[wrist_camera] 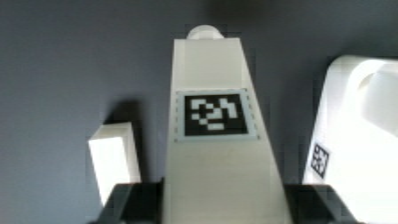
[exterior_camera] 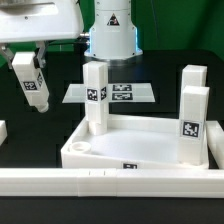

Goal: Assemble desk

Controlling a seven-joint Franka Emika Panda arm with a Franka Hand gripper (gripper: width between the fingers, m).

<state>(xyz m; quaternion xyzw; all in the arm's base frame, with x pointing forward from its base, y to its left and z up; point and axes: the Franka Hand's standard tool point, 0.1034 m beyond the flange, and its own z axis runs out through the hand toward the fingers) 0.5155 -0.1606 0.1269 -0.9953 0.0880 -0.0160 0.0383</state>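
My gripper (exterior_camera: 30, 58) hangs above the dark table at the exterior view's upper left, shut on a white square leg (exterior_camera: 32, 85) that tilts downward with its tag showing. In the wrist view that leg (wrist_camera: 217, 110) runs away from the dark fingers (wrist_camera: 135, 203) clamped on both its sides. The white tray-like tabletop (exterior_camera: 150, 152) lies to the right of the held leg, and its rim (wrist_camera: 365, 110) shows beside the leg. One leg (exterior_camera: 96, 95) stands upright at the tabletop's far left corner. Two more legs (exterior_camera: 193, 112) stand at its right side.
The marker board (exterior_camera: 120, 93) lies flat behind the tabletop, near the arm's base (exterior_camera: 112, 30). A long white rail (exterior_camera: 110, 181) runs along the front. A small white piece (exterior_camera: 3, 130) sits at the left edge, seen as a white block (wrist_camera: 114, 155) beside the held leg.
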